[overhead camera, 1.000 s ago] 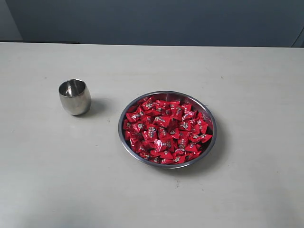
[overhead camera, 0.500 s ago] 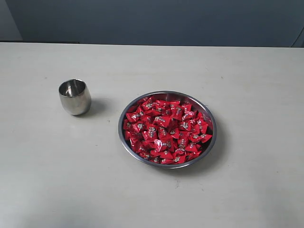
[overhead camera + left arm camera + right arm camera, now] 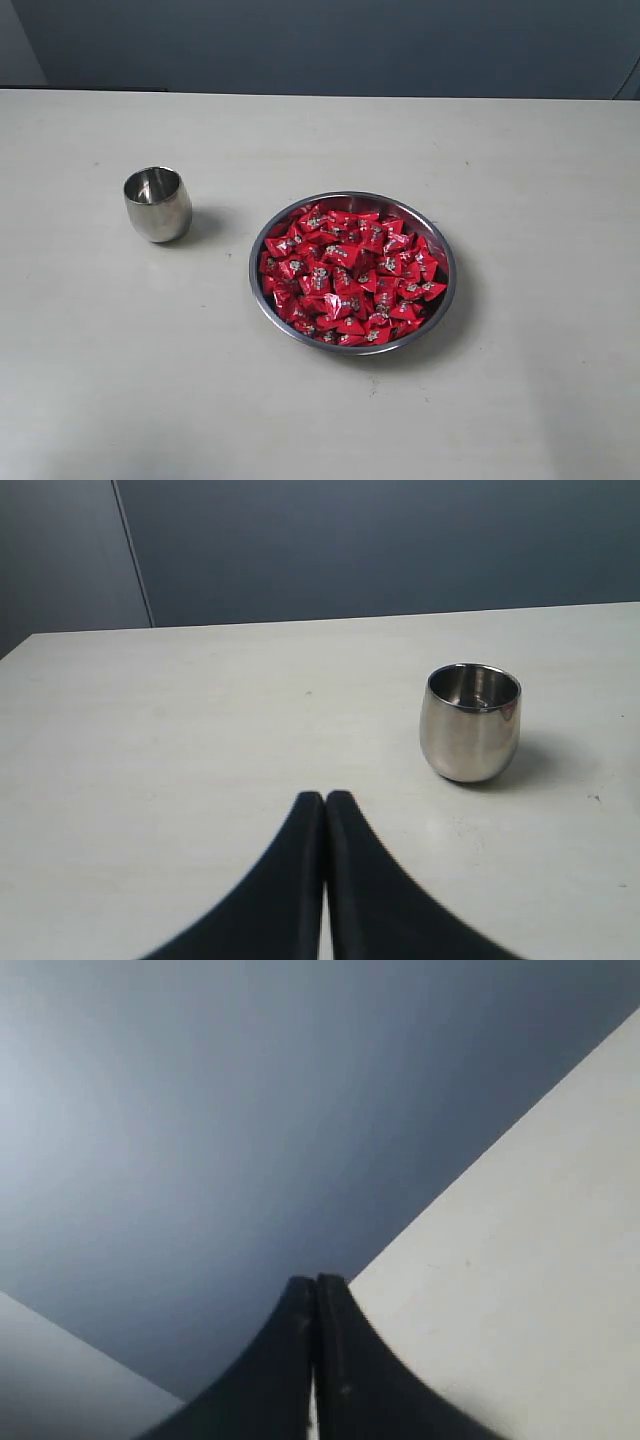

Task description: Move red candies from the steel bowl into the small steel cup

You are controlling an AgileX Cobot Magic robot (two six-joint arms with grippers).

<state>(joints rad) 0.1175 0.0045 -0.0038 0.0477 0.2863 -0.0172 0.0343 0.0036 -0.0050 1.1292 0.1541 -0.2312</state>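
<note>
**Exterior view, near to far.** The steel bowl [image 3: 255,285] rests on the pale desk [image 3: 520,180] just right of centre, with red candies [image 3: 348,275] heaped across its whole floor and none outside it. The small steel cup [image 3: 157,204] stands upright at the bowl's ten o'clock, well apart from it, with no candy visible inside. The gap probably leaves room for an arm to descend between the vessels. Neither arm enters this view.

**Wrist views.** The left pincer [image 3: 325,798] and right pincer [image 3: 316,1282] each have jaws pressed together, holding nothing. The left faces the cup. Transfer not yet begun.
</note>
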